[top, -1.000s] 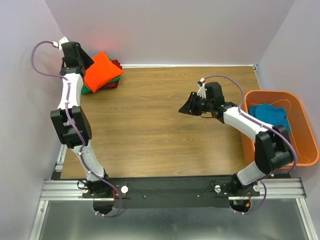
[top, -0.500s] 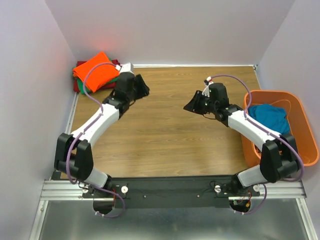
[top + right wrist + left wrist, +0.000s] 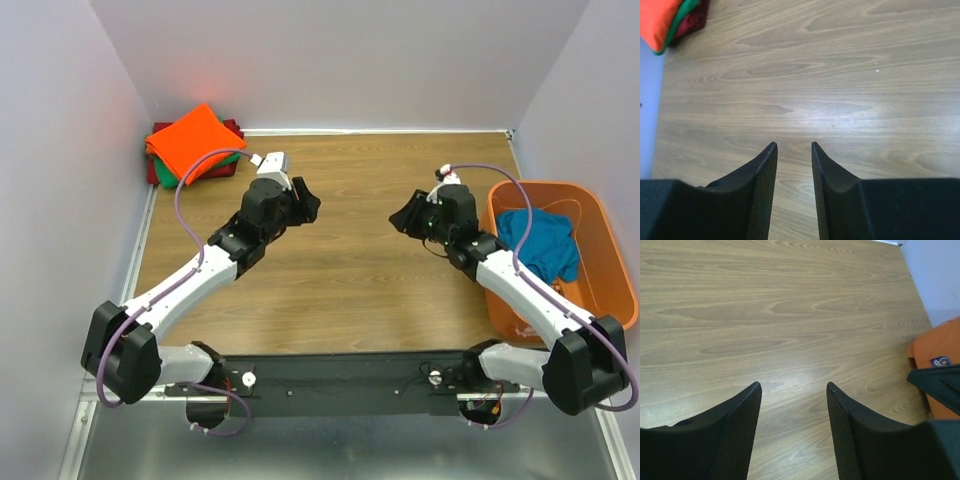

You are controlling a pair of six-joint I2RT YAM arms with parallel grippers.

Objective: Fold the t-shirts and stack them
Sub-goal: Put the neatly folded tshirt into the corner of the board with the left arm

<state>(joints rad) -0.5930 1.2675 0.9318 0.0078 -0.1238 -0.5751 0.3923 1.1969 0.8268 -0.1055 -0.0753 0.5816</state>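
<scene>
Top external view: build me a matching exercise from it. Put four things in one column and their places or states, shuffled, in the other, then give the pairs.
Column one
1. orange t-shirt
2. teal t-shirt
3. dark red t-shirt
4. left gripper

Column two
A. lying in the orange basket
B. open, holding nothing
C. on top of the green t-shirt
D. under the green t-shirt

Pairs: 1-C, 2-A, 3-D, 4-B
</scene>
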